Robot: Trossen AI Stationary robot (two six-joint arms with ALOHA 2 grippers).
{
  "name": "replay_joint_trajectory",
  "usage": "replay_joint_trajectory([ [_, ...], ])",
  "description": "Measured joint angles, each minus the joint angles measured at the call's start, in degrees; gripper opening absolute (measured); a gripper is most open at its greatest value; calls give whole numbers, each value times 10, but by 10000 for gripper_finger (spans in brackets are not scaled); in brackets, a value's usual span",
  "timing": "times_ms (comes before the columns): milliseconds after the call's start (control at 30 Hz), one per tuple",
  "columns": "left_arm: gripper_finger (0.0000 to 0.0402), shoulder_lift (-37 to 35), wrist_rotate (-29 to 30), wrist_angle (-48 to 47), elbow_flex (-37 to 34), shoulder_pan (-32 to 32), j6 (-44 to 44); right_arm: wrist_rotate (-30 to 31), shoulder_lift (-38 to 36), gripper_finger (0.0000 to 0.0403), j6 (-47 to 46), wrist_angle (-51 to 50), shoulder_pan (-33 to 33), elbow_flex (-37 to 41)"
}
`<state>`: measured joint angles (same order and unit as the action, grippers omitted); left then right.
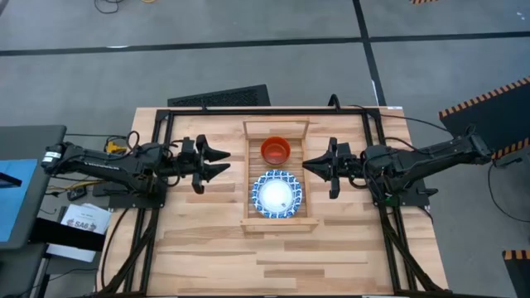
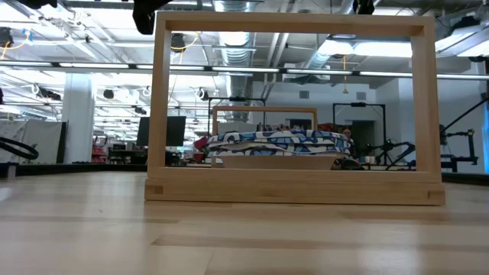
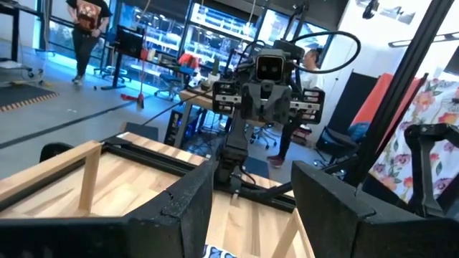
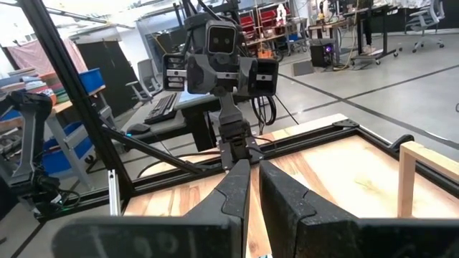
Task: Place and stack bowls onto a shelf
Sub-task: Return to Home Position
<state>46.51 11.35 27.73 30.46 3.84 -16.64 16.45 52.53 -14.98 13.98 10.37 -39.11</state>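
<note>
Centrally on the surface (image 1: 207,240), the shelf (image 1: 277,124) holds an orange bowl (image 1: 275,150) toward its back end and a blue-patterned bowl stack (image 1: 277,194) toward the front. Left claw (image 1: 222,162) released, raised beside the shelf's left rail. Right claw (image 1: 308,163) clenched, empty, beside the right rail.

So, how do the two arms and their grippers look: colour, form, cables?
The left arm and the right arm are black, slender and jointed. The left gripper and the right gripper each end in two black, angular, tapering fingers. Each wrist carries a boxy grey camera. Black cables trail from both bases.
</note>
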Motion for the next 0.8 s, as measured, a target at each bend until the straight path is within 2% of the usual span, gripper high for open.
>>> replay_joint_trajectory([
  [433, 173, 1, 8, -2, 0, 0, -2, 1, 0, 59, 0, 0, 0, 0],
  [600, 172, -1, 36, -3, 0, 0, 12, 2, 0, 59, 0, -1, 0, 0],
  [700, 160, -6, 58, -6, 0, 0, 12, 2, 0, 59, 0, -1, 0, 0],
  [800, 125, -19, 59, -5, 0, -1, 24, 2, 0, 59, 1, -2, 0, 0],
])
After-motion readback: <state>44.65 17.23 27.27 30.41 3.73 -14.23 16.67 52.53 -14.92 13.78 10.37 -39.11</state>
